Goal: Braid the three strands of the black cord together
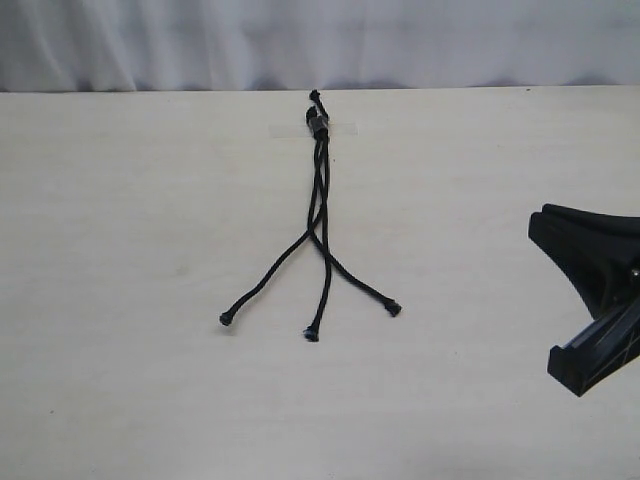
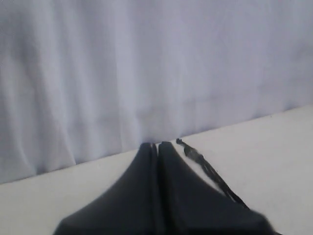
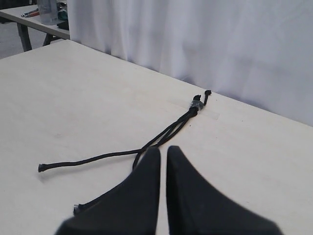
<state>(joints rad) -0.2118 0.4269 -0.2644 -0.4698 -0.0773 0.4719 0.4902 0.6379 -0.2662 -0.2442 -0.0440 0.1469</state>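
The black cord (image 1: 317, 170) lies on the pale table, its bound knotted end (image 1: 316, 122) at the far edge under clear tape. The three strands cross once, then fan out toward me. Their tips lie at left (image 1: 226, 319), middle (image 1: 311, 335) and right (image 1: 394, 309). My right gripper (image 1: 540, 224) hovers at the right edge, apart from the cord; in its wrist view it (image 3: 163, 151) is shut with nothing held, the strands (image 3: 166, 133) just beyond it. My left gripper (image 2: 157, 145) is shut and empty with the cord (image 2: 205, 166) beside it; the exterior view does not show it.
A white curtain (image 1: 320, 40) hangs right behind the table's far edge (image 1: 150, 91). A strip of clear tape (image 1: 340, 128) holds the cord's end down. In the right wrist view another table (image 3: 34, 20) with small items stands far off.
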